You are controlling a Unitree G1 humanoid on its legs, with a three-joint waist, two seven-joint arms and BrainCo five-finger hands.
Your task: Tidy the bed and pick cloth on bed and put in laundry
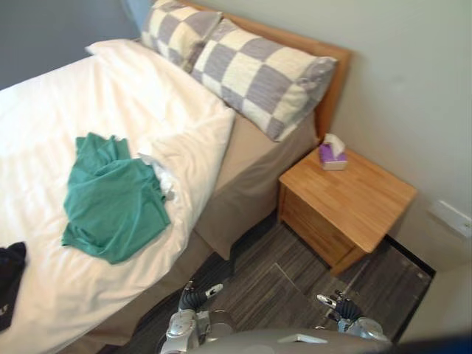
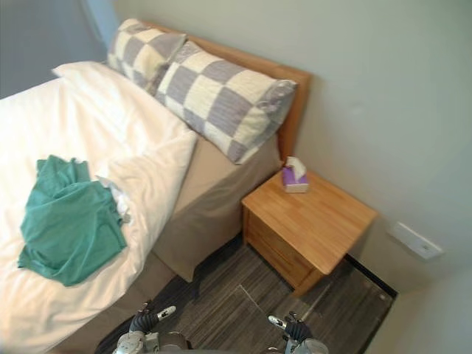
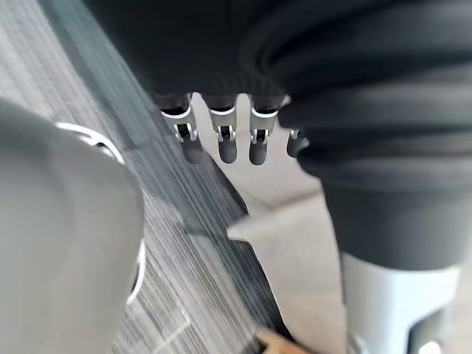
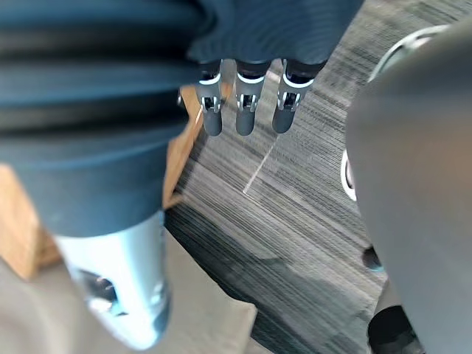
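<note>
A crumpled green cloth (image 1: 110,199) lies on the white duvet (image 1: 88,103) near the side of the bed closest to me. A dark cloth (image 1: 9,276) rests on the bed at the view's left edge, partly cut off. The duvet's top corner is folded back, baring the tan sheet (image 1: 254,158). My left hand (image 1: 195,296) hangs low over the floor beside the bed, fingers (image 3: 221,140) straight and holding nothing. My right hand (image 1: 341,304) hangs over the floor in front of the nightstand, its fingers (image 4: 247,110) also straight and empty.
Two checked pillows (image 1: 258,74) lean against the wooden headboard (image 1: 332,81). A wooden nightstand (image 1: 346,203) with a purple tissue box (image 1: 332,153) stands to the right of the bed, by the wall. Grey striped floor (image 1: 273,284) lies between bed and nightstand.
</note>
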